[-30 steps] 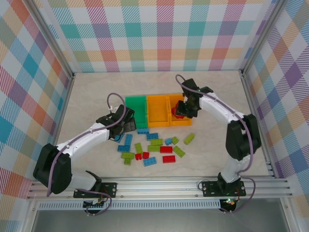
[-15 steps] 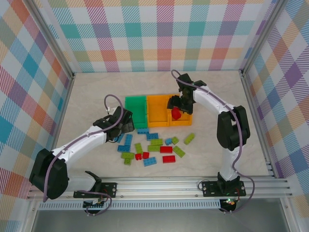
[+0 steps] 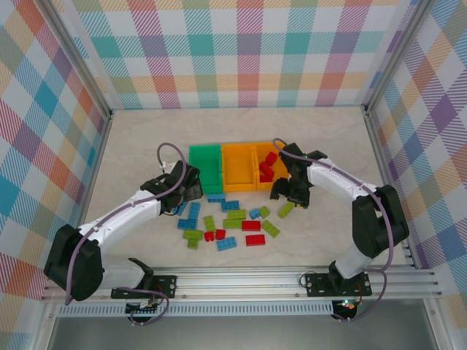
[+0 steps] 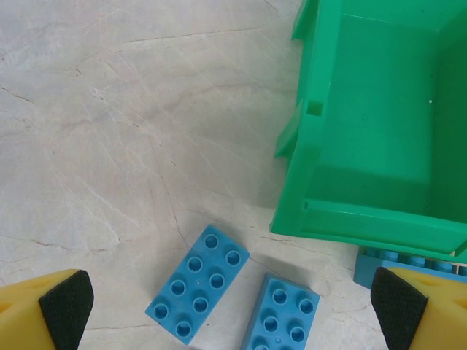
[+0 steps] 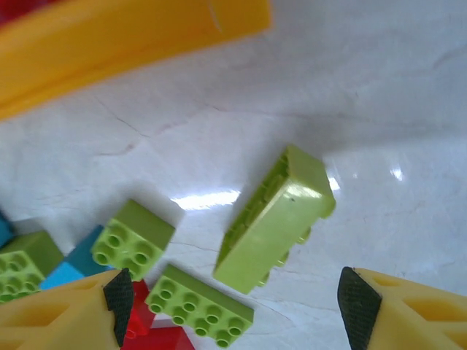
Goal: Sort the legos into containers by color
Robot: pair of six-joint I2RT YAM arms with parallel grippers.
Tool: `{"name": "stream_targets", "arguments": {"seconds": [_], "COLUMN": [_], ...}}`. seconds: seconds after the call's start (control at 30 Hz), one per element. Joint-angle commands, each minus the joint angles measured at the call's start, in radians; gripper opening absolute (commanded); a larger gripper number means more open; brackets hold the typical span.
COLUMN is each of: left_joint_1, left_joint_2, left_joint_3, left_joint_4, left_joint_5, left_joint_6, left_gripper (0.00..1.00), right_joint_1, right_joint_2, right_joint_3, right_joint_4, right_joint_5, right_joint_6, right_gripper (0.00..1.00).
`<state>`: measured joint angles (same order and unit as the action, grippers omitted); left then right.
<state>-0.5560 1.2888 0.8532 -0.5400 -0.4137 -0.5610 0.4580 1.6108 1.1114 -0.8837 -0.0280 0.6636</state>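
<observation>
Three containers stand in a row: a green bin, a middle orange bin and a right orange bin holding red legos. Loose blue, lime and red legos lie in front of them. My left gripper hangs open over two blue bricks, just left of the green bin's front corner. My right gripper is open above a lime brick that lies on its side; nothing is between its fingers.
Beside the tipped lime brick lie a small lime brick, a longer lime brick and a red brick. Another blue brick sits under the green bin's front edge. Checkered walls enclose the table on three sides.
My right gripper opened over the right orange bin, left a red brick there, and swung forward to hover over the lime brick. The left arm barely moved.
</observation>
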Motion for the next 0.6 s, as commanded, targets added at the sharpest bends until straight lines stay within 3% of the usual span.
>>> {"name": "stream_targets", "arguments": {"seconds": [0.0, 0.27, 0.57], "left_joint_1": [-0.015, -0.015, -0.015], "left_joint_2": [-0.004, -0.012, -0.039], "left_joint_3": [-0.017, -0.021, -0.041], "left_joint_4": [0.009, 0.005, 0.006], "left_joint_5": [-0.02, -0.023, -0.033], "left_joint_6": [-0.005, -0.002, -0.002], "left_gripper": [1.0, 1.0, 1.0], "right_joint_1": [0.002, 0.002, 0.002], "right_joint_2": [0.005, 0.08, 0.118], "right_joint_3": [-0.02, -0.042, -0.052], "right_joint_4": [0.02, 0.05, 0.07], "right_joint_5": [-0.036, -0.016, 0.001], "right_joint_6": [0.078, 0.106, 0.116], "right_gripper": [0.75, 0.75, 0.64]}}
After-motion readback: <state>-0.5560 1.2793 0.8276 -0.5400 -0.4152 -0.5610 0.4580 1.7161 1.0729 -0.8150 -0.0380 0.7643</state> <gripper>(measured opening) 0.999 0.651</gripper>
